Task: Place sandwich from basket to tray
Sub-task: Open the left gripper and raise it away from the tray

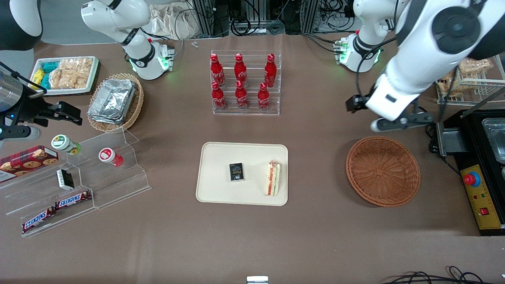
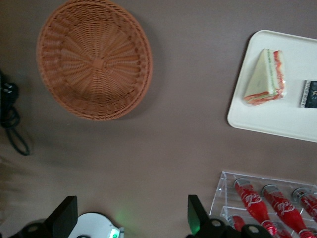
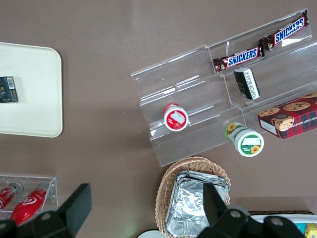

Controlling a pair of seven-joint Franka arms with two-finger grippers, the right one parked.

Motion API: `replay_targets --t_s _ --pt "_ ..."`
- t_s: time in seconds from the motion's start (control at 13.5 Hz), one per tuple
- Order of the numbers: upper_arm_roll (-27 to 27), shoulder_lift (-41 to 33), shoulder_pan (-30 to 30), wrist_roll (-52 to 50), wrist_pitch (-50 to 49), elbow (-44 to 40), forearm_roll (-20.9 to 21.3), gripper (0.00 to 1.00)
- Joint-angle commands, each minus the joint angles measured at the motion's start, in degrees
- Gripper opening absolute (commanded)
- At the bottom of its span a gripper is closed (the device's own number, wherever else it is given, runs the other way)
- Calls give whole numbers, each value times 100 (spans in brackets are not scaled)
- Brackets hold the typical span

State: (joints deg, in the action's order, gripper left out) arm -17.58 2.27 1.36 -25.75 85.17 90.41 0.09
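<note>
Task progress: judged done or all but done; the sandwich [image 1: 272, 178] lies on the tray [image 1: 215, 157], at the tray's right edge in the front view, centre of the frame, with nothing gripping it.
Left to do: as far as I can judge, only for the arm to clear off and park.
Sandwich: one, lying with the red, pink and green filling edge showing; just beside a small dark packet [image 1: 236, 172] on the same tray, the two apart.
Basket: one round reddish-brown basket [image 1: 382, 170], right of centre in the front view, holding nothing; well apart from the tray on the brown counter [image 1: 315, 236].
Pincer: the left arm's pincer [image 1: 398, 121] hangs in the upper right of the front frame, above the counter just past the basket's upper rim; its two dark fingers [image 2: 196, 214] stand spread with nothing between them.
Tray contents count: two things, one sandwich and one dark packet.
Cola bottles: six red bottles [image 1: 240, 81] in a clear rack, upper centre of the front view.
Snickers bars: two [image 1: 73, 200], lower left, on a clear stepped stand.
Lidded cups: two on that stand, one green-topped [image 1: 65, 144], one red [image 1: 110, 156].
Other baskets: one paler oval wicker basket [image 1: 136, 104] with foil containers, upper left.
</note>
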Motion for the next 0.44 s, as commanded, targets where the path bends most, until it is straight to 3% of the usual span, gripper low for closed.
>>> replay_targets --t_s 0.0,0.15,0.37 --pt "490 -726 83 673 -36 695 -106 100" --pt "694 -904 110 860 -27 899 -71 100" --pt "694 -658 110 817 -71 566 -36 100"
